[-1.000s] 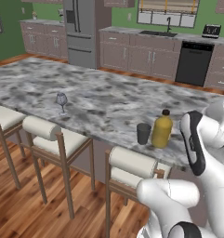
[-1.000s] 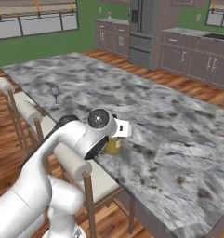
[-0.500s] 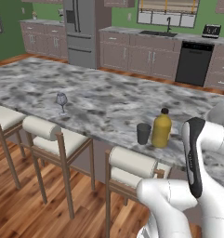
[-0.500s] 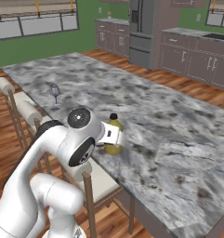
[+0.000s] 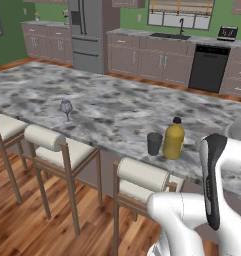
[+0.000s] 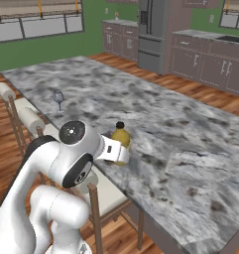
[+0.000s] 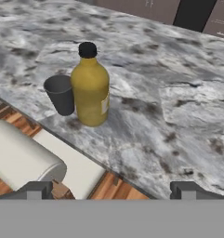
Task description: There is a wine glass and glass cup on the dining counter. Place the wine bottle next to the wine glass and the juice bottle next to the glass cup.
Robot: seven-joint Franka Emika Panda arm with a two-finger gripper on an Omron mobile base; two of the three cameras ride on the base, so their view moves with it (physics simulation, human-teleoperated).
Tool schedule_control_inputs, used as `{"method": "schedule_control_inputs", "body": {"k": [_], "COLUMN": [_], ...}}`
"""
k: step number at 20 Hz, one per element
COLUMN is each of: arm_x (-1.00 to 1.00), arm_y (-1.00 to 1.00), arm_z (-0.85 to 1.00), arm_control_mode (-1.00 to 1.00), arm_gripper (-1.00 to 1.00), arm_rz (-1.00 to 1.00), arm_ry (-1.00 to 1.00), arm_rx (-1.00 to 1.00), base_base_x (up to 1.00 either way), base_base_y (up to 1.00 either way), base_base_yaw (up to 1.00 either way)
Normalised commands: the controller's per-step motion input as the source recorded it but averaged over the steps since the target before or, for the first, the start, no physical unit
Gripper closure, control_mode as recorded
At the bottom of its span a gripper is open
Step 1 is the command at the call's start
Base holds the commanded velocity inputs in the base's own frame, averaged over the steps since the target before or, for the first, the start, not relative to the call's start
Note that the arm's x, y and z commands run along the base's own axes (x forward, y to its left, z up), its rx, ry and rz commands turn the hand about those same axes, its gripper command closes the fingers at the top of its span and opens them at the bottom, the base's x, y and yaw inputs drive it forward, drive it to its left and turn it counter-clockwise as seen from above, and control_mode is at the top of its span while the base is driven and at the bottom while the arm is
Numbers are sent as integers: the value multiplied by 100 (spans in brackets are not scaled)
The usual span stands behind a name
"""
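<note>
**Marble worktop: juice done, wine bottle not seen**

Kitchen island worktop (image 5: 117, 107). Juice bottle (image 7: 90, 86) upright, touching glass cup (image 7: 61, 94) at near edge, ahead-left of the claw (image 7: 111, 188), which is open and empty. Wine glass (image 5: 66, 108) far left.

It is bright and even all around me. The pictures look sharp, with no blur or glare. My juice bottle (image 7: 89, 88) drops no visible shadow on the counter (image 7: 178, 116).

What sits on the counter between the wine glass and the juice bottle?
In the left base view, bare marble of the dining counter runs from the wine glass until the dark glass cup, which stands right beside the juice bottle.
</note>
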Motion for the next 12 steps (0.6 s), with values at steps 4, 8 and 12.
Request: {"method": "schedule_control_inputs", "body": {"k": [4, 8, 12], "arm_x": [-12, 0, 0], "arm_y": [0, 0, 0], "arm_z": [2, 0, 0], "arm_control_mode": [-100, -100, 100], "arm_gripper": [-100, -100, -100], "arm_rz": [0, 0, 0], "arm_ry": [1, 0, 0], "arm_rx": [0, 0, 0], "base_base_x": [0, 0, -3], "base_base_y": [0, 0, 0], "base_base_yaw": [0, 0, 0]}}
